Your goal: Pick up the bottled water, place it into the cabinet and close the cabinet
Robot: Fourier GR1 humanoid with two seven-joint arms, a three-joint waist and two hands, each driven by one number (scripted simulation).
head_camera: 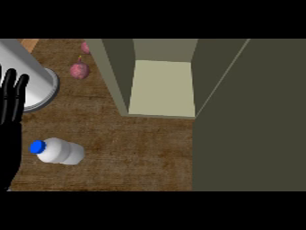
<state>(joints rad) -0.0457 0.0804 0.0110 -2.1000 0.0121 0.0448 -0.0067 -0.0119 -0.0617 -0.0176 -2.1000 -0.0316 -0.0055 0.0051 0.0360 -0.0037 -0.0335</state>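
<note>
At lower left of the frame, the bottled water (60, 151) is standing on the brown tabletop (135, 152), blue cap on top. Beside it, the left hand (2, 121) is resting open, holding nothing. Upper centre, the cabinet (162, 85) is standing open, with what may be its door (261, 117) filling the right.

We see a brown, wood-grained tabletop (135, 148). At its upper left stands a large shiny metal pot (23, 67), cut off by the view's edge. Just right of it lies a reddish-purple root vegetable (80, 70), and a second one (85, 47) sits beyond, partly hidden.
</note>
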